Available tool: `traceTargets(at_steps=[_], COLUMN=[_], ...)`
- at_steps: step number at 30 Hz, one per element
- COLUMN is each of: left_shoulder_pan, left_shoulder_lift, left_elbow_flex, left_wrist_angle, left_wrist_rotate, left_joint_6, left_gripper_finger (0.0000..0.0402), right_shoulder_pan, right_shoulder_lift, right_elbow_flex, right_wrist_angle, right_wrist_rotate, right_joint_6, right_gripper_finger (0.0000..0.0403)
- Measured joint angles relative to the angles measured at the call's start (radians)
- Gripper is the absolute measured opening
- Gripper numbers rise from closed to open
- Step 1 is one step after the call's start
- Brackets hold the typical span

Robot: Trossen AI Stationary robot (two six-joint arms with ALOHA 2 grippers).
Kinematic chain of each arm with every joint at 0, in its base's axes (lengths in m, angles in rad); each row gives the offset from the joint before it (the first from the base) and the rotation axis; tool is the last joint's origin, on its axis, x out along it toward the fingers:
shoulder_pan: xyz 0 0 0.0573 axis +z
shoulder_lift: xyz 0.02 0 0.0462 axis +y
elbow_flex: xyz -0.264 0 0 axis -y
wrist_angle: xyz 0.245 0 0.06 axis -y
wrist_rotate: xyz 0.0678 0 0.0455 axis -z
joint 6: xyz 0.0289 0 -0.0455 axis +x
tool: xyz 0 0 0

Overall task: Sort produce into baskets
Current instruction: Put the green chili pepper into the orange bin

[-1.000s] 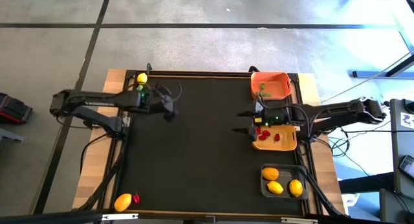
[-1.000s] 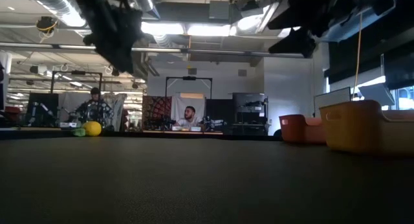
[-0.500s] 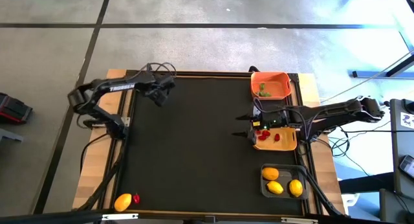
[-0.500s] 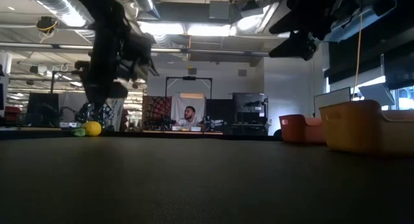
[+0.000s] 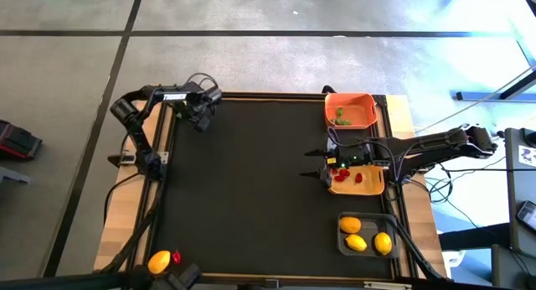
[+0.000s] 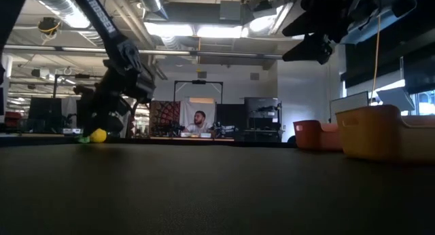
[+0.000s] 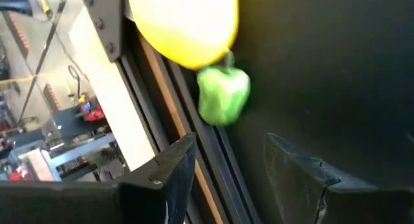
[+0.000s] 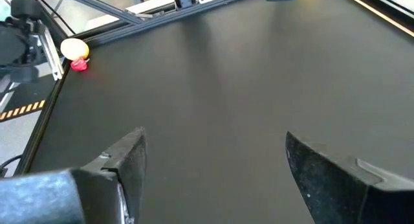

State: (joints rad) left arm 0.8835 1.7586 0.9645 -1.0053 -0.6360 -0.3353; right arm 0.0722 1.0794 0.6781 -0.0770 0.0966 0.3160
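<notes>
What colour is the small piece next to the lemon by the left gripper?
Green, touching the yellow lemon; the left wrist view shows it best.

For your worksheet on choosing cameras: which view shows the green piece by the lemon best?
The left wrist view: the green piece is close and clear, touching the lemon. The low view shows a speck; the high view hides it under the left hand; the right wrist view misses it.

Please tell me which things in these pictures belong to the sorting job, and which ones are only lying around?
For the job: green piece and lemon under the open left gripper; lemon and red piece; orange basket, tan basket, dark basket; open right gripper.

Lying about: red box on the floor.
</notes>
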Motion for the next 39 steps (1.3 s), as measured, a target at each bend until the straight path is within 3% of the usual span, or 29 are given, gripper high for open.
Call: traceTargets(at_steps=[7,16,28,39], left_shoulder_pan=[0.038,0.039,0.015,0.014], left_shoulder_lift=[0.063,0.148,0.189,0.189], left_elbow_flex=[0.035,0.080,0.097,0.096], left_wrist_angle=[0.065,-0.007,-0.006,-0.003], left_wrist_rotate=[-0.023,-0.088,-0.111,-0.119], left_joint_6=[0.042,0.011,0.087,0.154], left_gripper_finger=[0.0178,0.0159,0.0102,0.0005], right_shoulder_pan=[0.030,0.061,0.061,0.059], right_shoulder_lift=[0.000,0.000,0.000,0.000], right_elbow_flex=[0.000,0.000,0.000,0.000], right_wrist_angle=[-0.001,0.002,0.004,0.002], right_wrist_rotate=[0.000,0.008,0.008,0.008], right_joint_6=[0.005,0.018,0.019,0.018], right_gripper_finger=[0.0296,0.0296,0.0296,0.0296])
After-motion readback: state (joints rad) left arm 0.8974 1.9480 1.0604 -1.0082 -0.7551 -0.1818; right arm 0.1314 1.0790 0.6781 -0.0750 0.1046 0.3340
